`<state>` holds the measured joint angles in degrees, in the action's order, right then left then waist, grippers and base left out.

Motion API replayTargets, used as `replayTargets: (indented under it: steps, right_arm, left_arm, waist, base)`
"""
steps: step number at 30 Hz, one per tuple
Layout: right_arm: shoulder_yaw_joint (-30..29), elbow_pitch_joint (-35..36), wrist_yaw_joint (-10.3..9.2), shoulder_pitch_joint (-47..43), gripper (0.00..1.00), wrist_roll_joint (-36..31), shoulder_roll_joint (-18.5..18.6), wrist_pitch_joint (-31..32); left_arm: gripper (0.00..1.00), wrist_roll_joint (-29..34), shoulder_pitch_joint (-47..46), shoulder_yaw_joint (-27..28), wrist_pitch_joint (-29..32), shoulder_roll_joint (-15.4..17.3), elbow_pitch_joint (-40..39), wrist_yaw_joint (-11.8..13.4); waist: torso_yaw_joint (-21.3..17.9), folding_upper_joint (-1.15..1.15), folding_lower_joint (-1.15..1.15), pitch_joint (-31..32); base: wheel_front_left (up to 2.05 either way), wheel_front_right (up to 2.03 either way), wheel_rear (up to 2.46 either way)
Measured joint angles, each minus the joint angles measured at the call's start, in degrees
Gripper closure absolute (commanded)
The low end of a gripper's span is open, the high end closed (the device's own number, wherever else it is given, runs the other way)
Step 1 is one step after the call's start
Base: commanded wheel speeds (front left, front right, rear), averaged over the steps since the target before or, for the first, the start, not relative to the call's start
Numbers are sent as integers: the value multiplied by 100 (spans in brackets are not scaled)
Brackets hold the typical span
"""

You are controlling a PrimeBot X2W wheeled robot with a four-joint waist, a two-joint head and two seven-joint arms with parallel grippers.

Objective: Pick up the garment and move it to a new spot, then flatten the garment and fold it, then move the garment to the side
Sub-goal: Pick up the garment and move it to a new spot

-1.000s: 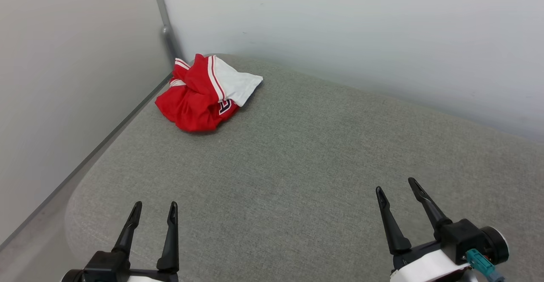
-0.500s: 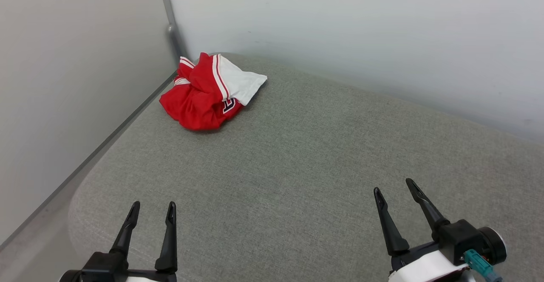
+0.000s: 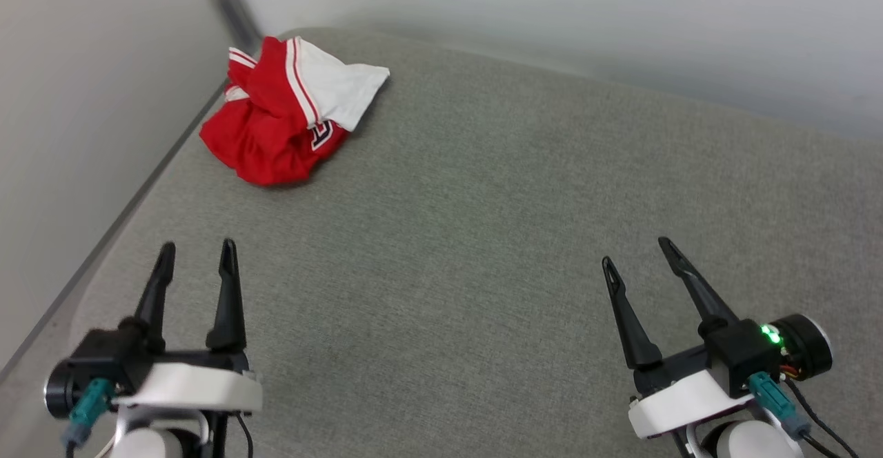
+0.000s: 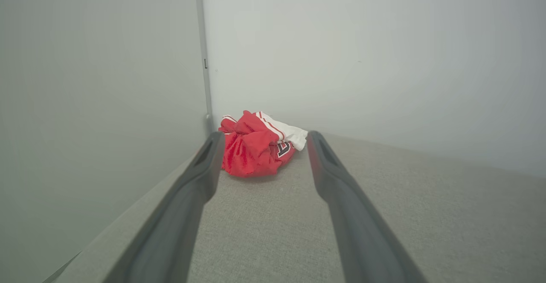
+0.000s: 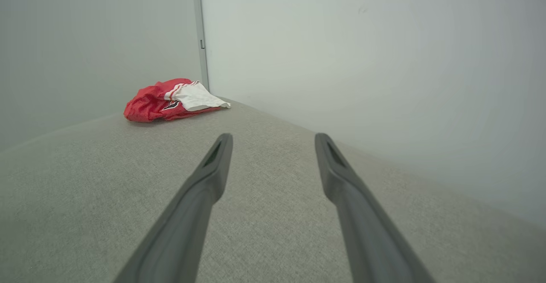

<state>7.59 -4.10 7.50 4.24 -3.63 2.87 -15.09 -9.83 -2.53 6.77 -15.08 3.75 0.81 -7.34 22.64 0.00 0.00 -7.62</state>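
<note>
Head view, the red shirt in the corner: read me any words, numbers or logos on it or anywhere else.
Red shirt: part of a black-and-white letter peeks from a fold; too crumpled to read as a word.
No other text, label or number can be made out.

Your head camera is looking down; both wrist cameras are aiming low along the cushion (image 3: 483,203), all sharing the garment (image 3: 269,134) at its far-left corner.

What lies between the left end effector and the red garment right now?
Nothing but bare grey upholstered surface. The head view and left wrist view both show this stretch clear between the open left end effector and the crumpled garment.
</note>
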Motion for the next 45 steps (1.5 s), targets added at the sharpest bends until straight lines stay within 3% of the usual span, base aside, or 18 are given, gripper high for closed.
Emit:
replayTargets:
  steps: [3,6,10,17,21,26,34,35,36,45]
  right_arm:
    - [4,105,0,136,0,-225,-1,0]
    - [-10,249,0,264,0,-410,-2,0]
    - [-2,449,0,430,0,-643,-2,1]
    - [18,743,0,659,0,-799,-2,0]
    - [5,795,0,739,0,-806,1,0]
    - [24,965,0,802,0,-735,-1,-1]
    - [20,1063,1,864,0,-734,-13,-10]
    - [16,1062,1,864,0,-734,-14,-10]
    - [11,1054,2,864,0,-735,-15,-10]
    - [-23,809,1,855,0,-694,-10,-2]
  left_arm:
    - [0,-261,-661,-203,-1,500,432,-5]
    - [0,-744,-1411,-579,126,1220,1235,-7]
    - [0,-1358,-2548,-1027,1016,2324,1935,-8]
    - [0,-2852,-3783,-2056,2940,3777,2357,-15]
    - [0,-3686,-4231,-2525,3911,4372,2464,-16]
    - [0,-4622,-4623,-2939,4546,5003,2728,-15]
    - [0,-5120,-4866,-3299,4542,5166,3100,-14]
    - [33,-5179,-4894,-3359,4542,5174,3121,-14]
    - [100,-5213,-4924,-3429,4541,5180,3128,-14]
    - [100,-5412,-4875,-4088,3936,5245,2967,-5]
  waist:
    - [-137,0,0,-344]
    - [-280,0,1,-711]
    - [-487,0,1,-1201]
    - [-916,0,2,-1993]
    - [-1176,0,2,-2371]
    - [-1623,0,1,-2873]
    - [-1895,0,1,-3184]
    - [-1902,0,0,-3187]
    - [-1901,0,0,-3178]
    - [-1878,0,1,-2784]
  base:
    - [0,0,0]
    - [0,0,0]
    - [0,0,0]
    - [0,0,0]
    - [0,0,0]
    - [0,0,0]
    - [0,0,0]
    - [0,0,0]
    - [0,0,0]
    - [0,0,0]
